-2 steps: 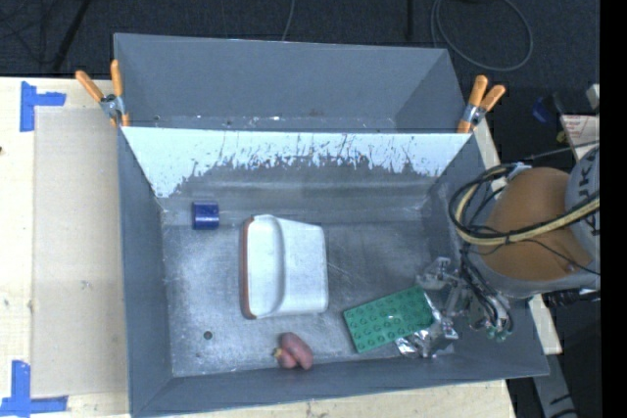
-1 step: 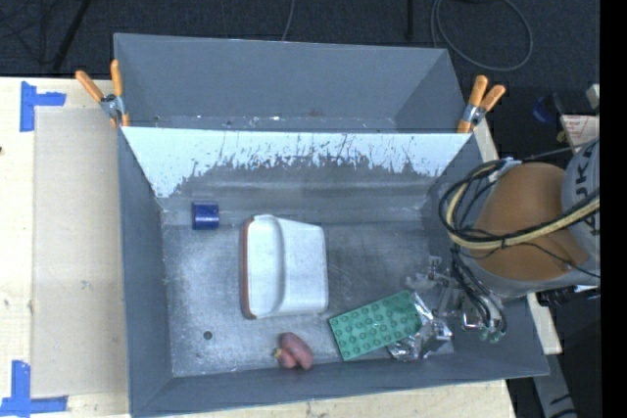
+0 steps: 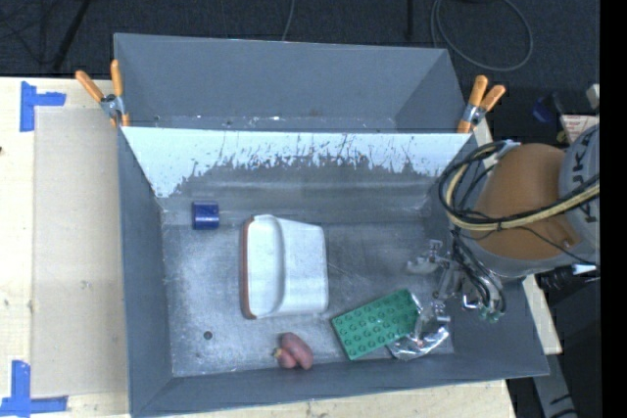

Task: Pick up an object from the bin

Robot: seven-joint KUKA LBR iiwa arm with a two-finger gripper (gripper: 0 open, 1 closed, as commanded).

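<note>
Camera view: looks down into a grey metal bin point(image 3: 284, 98), with the arm entering from the right.
Contents: five loose things spread over the bin floor, no heap.
Item 1: green studded plate point(image 3: 370, 326), flat, of the toy-brick kind, lying askew in the near right part of the floor.
Item 2: white box point(image 3: 286, 267), round-cornered, with a reddish-brown edge down its left side. It sits mid-floor, its near right corner just beside the plate; contact cannot be told.
Item 3: pink lump point(image 3: 293, 351), small, near the front wall, left of the plate.
Item 4: blue cylinder point(image 3: 205, 215), small, on its side at the far left, well apart from the rest.
Item 5: silver packet, crumpled and foil-like, at the plate's right end.
Robot parts: orange cover point(image 3: 519, 206) and looped cables point(image 3: 458, 186) at the wrist, above the bin's right wall.
Gripper point(image 3: 423, 338): low in the near right corner, at the plate's right end, its metal parts above and right of the plate.
Grip state: apart or together cannot be told, and nothing is seen clamped.
Task thing: by judgement the green plate, as one of the two things next to the gripper. It lies on the bin floor, not lifted.
Step in hand: by judgement the taking-hold stage at the plate's edge, with the lift not yet made.
Next move calls for: a firm pinch across the thin edge, then a straight rise clear of the right wall.
Risk: a thin flat plate gives little purchase and may slide or tip out.
</note>
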